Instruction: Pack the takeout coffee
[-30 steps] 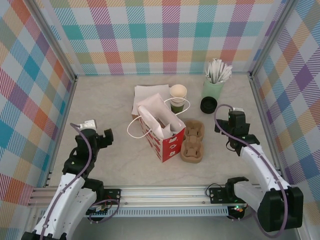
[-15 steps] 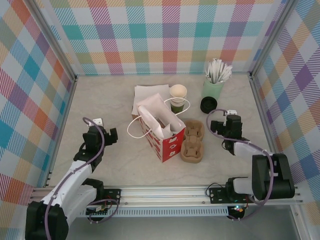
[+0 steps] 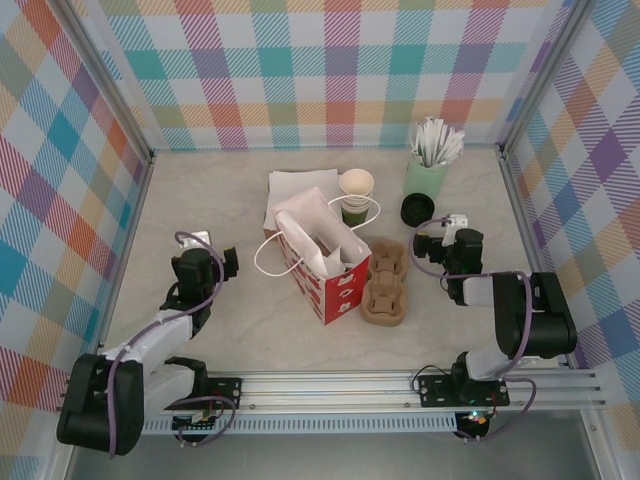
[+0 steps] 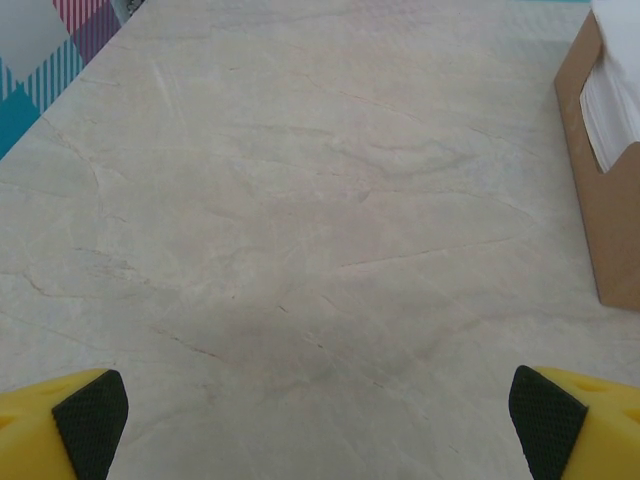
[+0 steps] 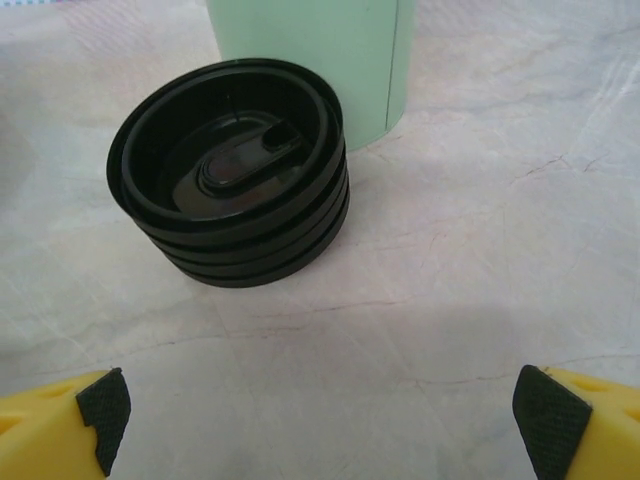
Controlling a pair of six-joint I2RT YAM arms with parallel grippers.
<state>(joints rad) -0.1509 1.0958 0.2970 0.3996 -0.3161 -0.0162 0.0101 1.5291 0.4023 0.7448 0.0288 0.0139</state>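
Here, the left gripper [image 4: 320, 420] and right gripper [image 5: 320, 410] were both spread wide, holding nothing.
The left hung over the bare table [image 4: 300, 200]. The right faced a stack of black lids [image 5: 230, 170] just beside the pale green tumbler [image 5: 310, 60]. The takeout coffee [image 3: 356, 188] stood upright behind the red paper bag [image 3: 325, 270], perhaps touching its handle, apart from both grippers.
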